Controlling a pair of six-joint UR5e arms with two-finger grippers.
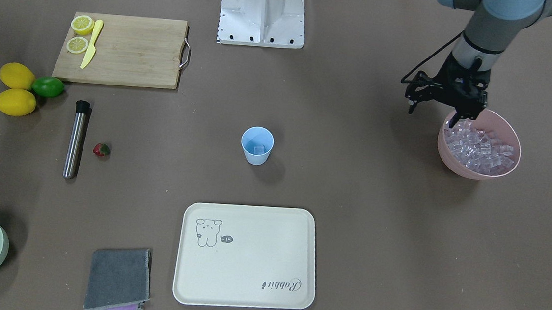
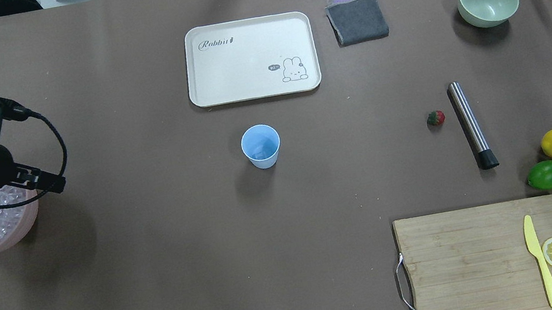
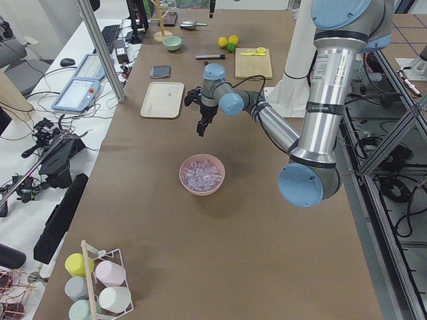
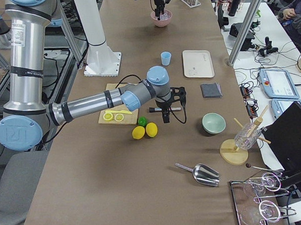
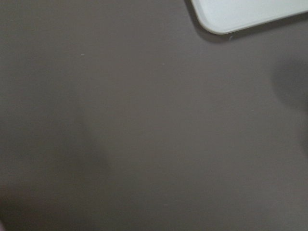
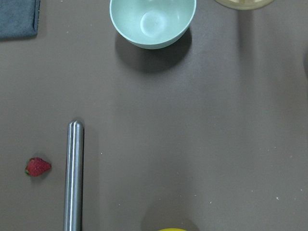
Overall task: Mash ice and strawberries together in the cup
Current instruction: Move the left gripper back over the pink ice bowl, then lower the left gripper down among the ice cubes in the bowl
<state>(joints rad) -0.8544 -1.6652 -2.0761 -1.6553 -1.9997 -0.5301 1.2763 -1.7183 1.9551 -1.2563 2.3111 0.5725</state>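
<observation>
Beside the pink bowl (image 1: 453, 161) at the robot's left end of the table, we are moving the left gripper (image 1: 460, 119) with its fingers pointing down, well above the bare table. Those fingers are spread and holding nothing. The bowl is keeping the loose cubes gathered in one place, so a downward approach is the practical way in. The light-blue cup (image 1: 257, 146) is standing upright and alone at the table's centre, well apart from the bowl and between the two arms' sides, where either arm can be reaching it. Something clear, probably one cube, is lying at its bottom. The strawberry (image 1: 101, 149) is lying on the bare table on the robot's right, just beside the steel muddler (image 1: 76, 139), so fruit and tool are waiting together. The right gripper (image 4: 165, 118) is hovering above that area, and its fingers are open. We are judging the task to be at its loading stage: ice and the strawberry are due in the cup before any mashing.
</observation>
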